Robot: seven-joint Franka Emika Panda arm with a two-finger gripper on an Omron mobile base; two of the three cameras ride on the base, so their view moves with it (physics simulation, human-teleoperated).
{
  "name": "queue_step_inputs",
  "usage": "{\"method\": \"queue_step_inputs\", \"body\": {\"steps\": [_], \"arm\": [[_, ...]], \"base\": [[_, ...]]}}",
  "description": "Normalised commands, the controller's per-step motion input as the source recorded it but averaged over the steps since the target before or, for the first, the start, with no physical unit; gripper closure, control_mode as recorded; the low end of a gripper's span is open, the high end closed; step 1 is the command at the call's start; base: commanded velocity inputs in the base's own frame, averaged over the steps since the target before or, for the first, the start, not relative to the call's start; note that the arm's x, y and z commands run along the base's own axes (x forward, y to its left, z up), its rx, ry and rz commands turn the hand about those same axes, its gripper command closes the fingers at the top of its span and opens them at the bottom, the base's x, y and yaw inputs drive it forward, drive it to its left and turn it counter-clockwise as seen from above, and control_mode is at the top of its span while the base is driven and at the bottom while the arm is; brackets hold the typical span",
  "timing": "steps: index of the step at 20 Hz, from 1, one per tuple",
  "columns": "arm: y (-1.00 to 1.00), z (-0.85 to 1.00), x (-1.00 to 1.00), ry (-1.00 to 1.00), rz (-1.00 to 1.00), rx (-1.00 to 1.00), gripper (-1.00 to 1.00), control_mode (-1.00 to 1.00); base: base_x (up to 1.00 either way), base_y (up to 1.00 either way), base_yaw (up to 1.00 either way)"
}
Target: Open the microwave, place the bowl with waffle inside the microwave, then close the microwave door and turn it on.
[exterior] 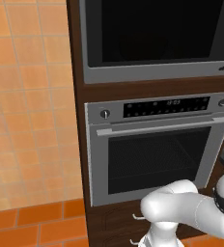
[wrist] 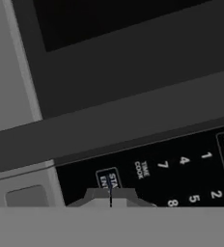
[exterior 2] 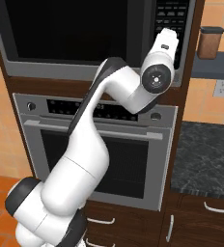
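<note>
Microwave (exterior 2: 85, 34), grey-framed with a shut black glass door (exterior 2: 65, 26), is facing us as our closed gripper (wrist: 110, 195) is pointing straight at its start key (wrist: 109, 179), just ahead on the right-hand black keypad (wrist: 181, 169).

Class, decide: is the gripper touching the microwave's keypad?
Cannot tell. In the hand view the shut gripper sits right at the start button on the microwave keypad, but no plain contact or gap shows.

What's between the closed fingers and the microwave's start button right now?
Nothing. In the hand view the shut fingers sit right at the start button on the microwave keypad, with no object between; contact can't be confirmed.
</note>
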Motion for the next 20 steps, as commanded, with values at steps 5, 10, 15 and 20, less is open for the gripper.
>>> {"method": "queue_step_inputs", "body": {"steps": [5,10,15,20], "arm": [[-0.02,-0.15,0.45,0.0,0.0,0.09,1.0,-1.0],[-0.19,-0.2,0.42,0.0,0.0,0.09,1.0,-1.0],[-0.4,-0.28,-0.45,0.0,0.03,0.1,1.0,-1.0],[-0.66,-0.62,-1.0,-0.05,0.2,-0.01,1.0,-1.0]], "base": [[0.0,0.0,0.0],[0.0,0.0,0.0],[0.0,0.0,0.0],[0.0,0.0,0.0]]}}
